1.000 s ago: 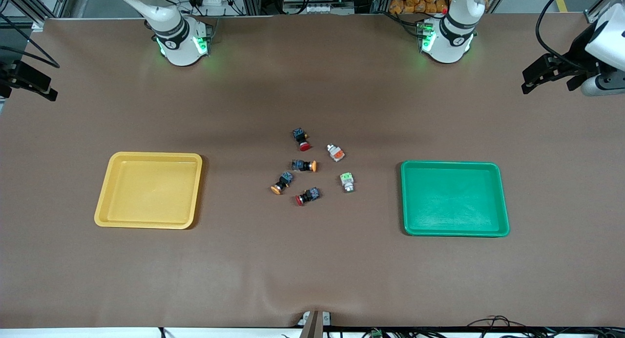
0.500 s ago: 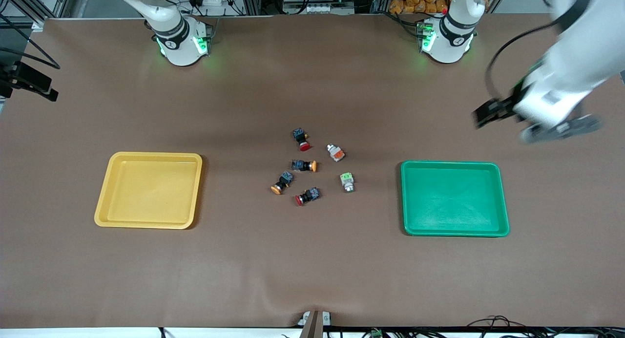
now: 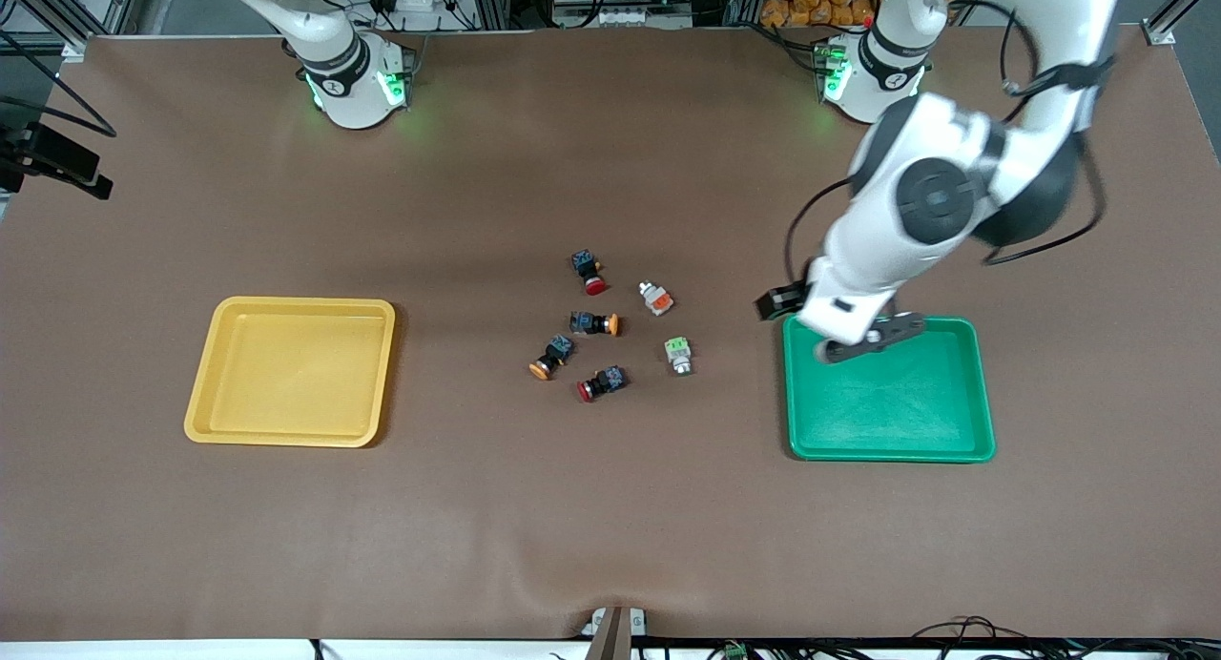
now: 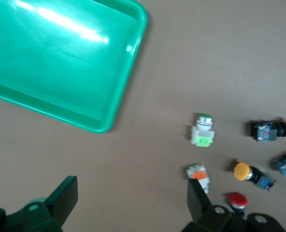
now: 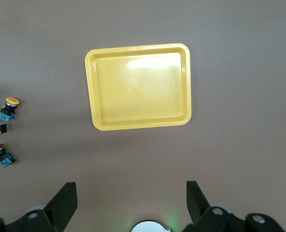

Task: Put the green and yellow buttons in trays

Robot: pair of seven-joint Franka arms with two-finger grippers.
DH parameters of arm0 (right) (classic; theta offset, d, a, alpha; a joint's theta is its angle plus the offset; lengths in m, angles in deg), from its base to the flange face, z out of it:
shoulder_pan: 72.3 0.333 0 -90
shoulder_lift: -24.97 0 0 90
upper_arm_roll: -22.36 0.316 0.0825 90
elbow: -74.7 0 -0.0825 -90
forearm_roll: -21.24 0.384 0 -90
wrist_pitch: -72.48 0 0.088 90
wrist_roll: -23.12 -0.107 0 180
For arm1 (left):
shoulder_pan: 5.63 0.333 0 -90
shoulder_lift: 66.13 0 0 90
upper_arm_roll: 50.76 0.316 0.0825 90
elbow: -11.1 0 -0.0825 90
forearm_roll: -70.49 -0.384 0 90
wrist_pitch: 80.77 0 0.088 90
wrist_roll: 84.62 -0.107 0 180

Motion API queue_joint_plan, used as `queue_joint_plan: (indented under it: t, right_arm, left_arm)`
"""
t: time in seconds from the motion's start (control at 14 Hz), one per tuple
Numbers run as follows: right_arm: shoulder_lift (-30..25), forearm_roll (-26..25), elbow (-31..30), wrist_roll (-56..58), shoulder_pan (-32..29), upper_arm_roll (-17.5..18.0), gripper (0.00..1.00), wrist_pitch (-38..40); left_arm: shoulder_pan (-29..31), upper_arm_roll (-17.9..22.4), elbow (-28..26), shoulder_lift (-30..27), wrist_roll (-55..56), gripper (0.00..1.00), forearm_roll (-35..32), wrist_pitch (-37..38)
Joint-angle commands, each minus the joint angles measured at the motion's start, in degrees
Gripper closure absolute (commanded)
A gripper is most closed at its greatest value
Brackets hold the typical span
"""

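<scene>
No legible writing or brand marks on any part. Left pincer (image 3: 828, 331) spread wide, holding nothing, hanging over the corner of the green tray (image 3: 963, 431) closest to the buttons; left wrist view shows both fingers (image 4: 65, 198) well apart with bare worktop (image 3: 610, 517) between. Right pincer (image 5: 128, 205) is off at the worktop's edge, waiting, also wide and empty, looking down on the yellow tray (image 3: 210, 393). Both trays empty. Buttons clustered mid-worktop between the trays: green-faced white button (image 3: 677, 353) closest to the green tray, orange-faced white button (image 3: 655, 299) farther from the camera, two orange-capped buttons (image 3: 594, 323) (image 3: 549, 357) toward the yellow tray, two red-capped buttons (image 3: 589, 271) (image 3: 601, 383) at the cluster's ends.
</scene>
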Motion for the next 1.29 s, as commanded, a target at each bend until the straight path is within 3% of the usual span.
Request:
queue_joint_plan:
  t: [0.0,0.36,0.64,0.71,0.79,1.07,1.21]
  right_arm:
    - [0.3,0.4,0.2,-0.1,-1.4,0.7,0.00,0.0]
    - [5.9,-0.1,0.7,0.0,-3.2,0.7,0.00,-0.7]
    - [7.1,-0.1,0.5,0.7,-4.3,0.7,0.00,-1.0]
    - [10.0,-0.3,0.2,0.7,-4.3,0.7,0.00,-1.3]
    - [13.4,-0.2,0.8,0.6,-4.6,0.6,0.00,-0.4]
    - [14.3,1.0,0.6,0.5,-9.1,0.7,0.00,-0.3]
    - [14.6,1.3,0.7,-0.2,-9.4,0.7,0.00,-1.2]
  left_arm:
    - [-4.6,0.1,0.3,3.5,6.9,0.00,-2.3,-4.9]
    - [-7.8,0.1,0.3,10.2,12.0,0.00,-6.2,-12.6]
    - [-9.1,0.1,0.2,14.8,13.4,0.00,-7.9,-18.7]
    - [-9.1,0.1,0.2,15.9,14.2,0.01,-8.7,-20.2]
    - [-9.4,0.1,0.2,17.1,15.1,0.04,-9.5,-21.5]
    - [-10.2,0.2,0.2,20.4,19.7,0.07,-15.1,-24.1]
    - [-10.2,0.2,0.2,21.8,20.5,0.18,-15.7,-26.0]
